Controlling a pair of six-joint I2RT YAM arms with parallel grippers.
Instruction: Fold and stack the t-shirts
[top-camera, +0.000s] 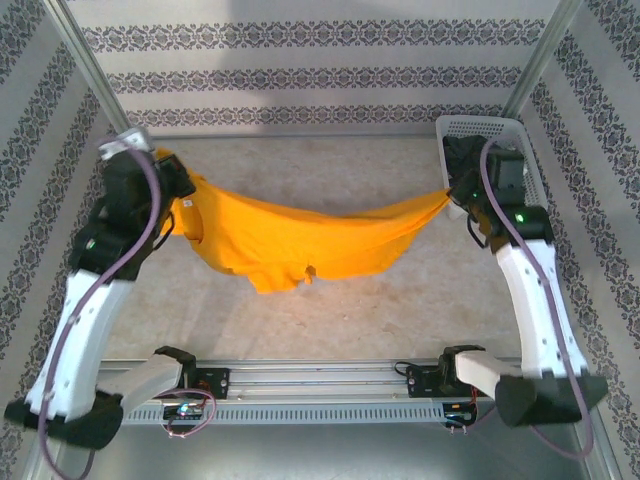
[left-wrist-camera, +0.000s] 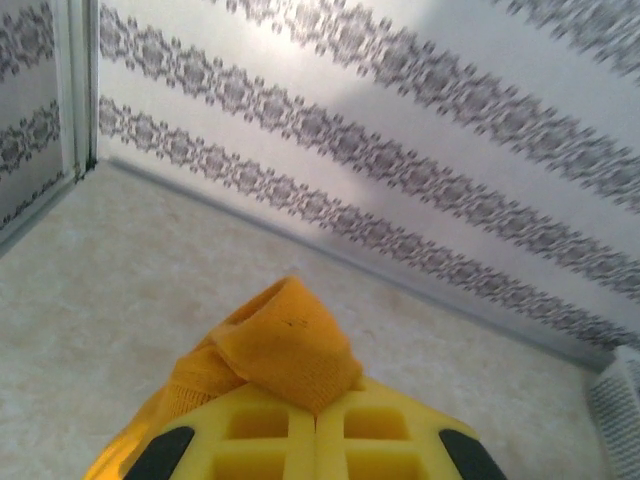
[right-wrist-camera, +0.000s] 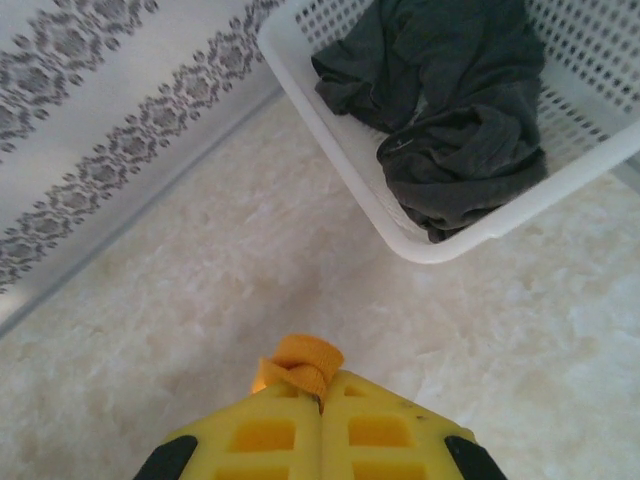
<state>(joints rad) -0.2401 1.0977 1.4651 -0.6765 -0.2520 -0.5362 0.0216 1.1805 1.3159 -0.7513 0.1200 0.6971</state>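
Sagging like a hammock above the counter (top-camera: 360, 320), the orange-yellow t-shirt (top-camera: 290, 240) hung between the left tool (left-wrist-camera: 315, 412), clamped on a bunched fold, and the right tool (right-wrist-camera: 322, 398), pinching a thin twisted corner. Cloth this light and limp seemed apt to slip from so small a bite, so a hem or shoulder seam looked the safer hold. The dark grey t-shirt (right-wrist-camera: 450, 120) lay crumpled in the white lattice basket (right-wrist-camera: 330, 142) at the far right edge, leaving bare counter in the middle for spreading.

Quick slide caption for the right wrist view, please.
Right jaws shut on a corner of the orange shirt; grey shirt bunched in basket.
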